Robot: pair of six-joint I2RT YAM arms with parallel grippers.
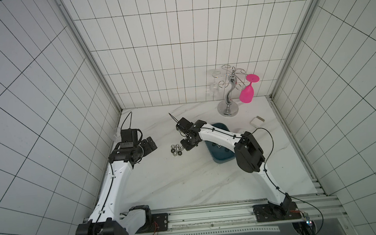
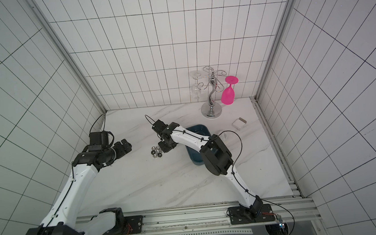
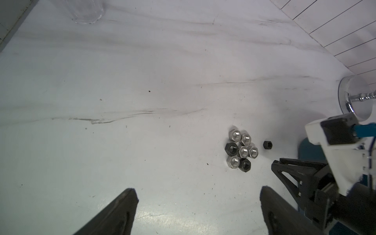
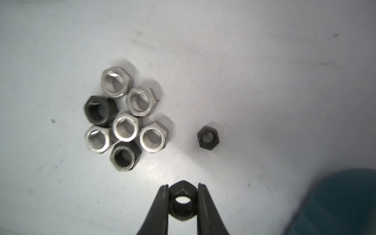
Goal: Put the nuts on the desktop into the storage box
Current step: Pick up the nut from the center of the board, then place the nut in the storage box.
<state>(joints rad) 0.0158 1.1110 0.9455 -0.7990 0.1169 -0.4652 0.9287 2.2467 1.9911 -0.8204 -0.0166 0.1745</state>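
Nuts await collection on the white marble-veined surface (image 1: 188, 180) as the right fingers (image 4: 204, 205) close almost fully on one black hex nut (image 4: 181, 201). They pinch it across two opposite flats, its threaded hole facing the wrist camera, though whether it has left the surface cannot be told. The move in hand looks like lift-and-carry. A straight rise should clear the neighbours, the pinch needs to be firm because smooth metal flats can slip, and release is best made low inside the raised rim so the nut does not bounce out. The teal storage box (image 1: 221, 161) sits close by, partly under the right arm, and a few small nuts appear to lie in it already. Near the held nut, a tight cluster of seven nuts (image 4: 126, 127) lies flat, five bright silver and two dull black, all touching. A smaller loose black nut (image 4: 208, 137) sits apart on the box side. The left fingers (image 3: 122, 211) hang wide apart and empty, off to the cluster's far side.
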